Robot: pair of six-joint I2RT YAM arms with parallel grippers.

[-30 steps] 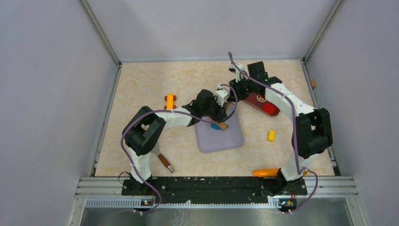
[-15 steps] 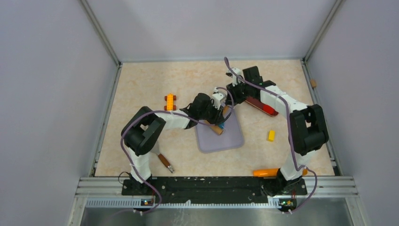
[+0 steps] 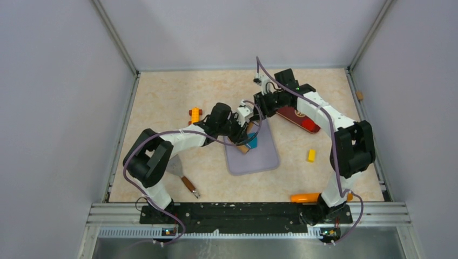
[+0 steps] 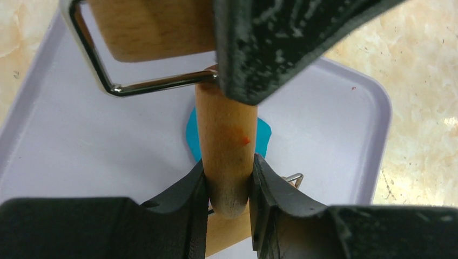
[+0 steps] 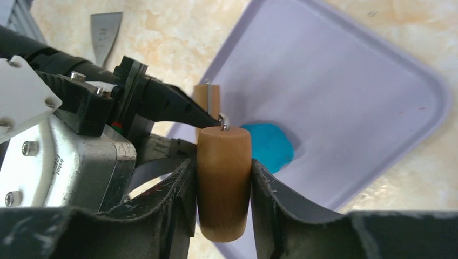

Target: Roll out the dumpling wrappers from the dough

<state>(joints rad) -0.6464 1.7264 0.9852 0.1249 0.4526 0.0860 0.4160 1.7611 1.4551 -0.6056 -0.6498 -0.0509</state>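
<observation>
Left wrist view: the left claw squeezes the thin wood handle of the roller at the bottom middle. The blue dough lies flat behind it, mid-frame on the mat. Right wrist view: the right claw squeezes the roller's fat wood end, with the dough just right of it. Top view: both claws meet over the mat in the middle.
</observation>
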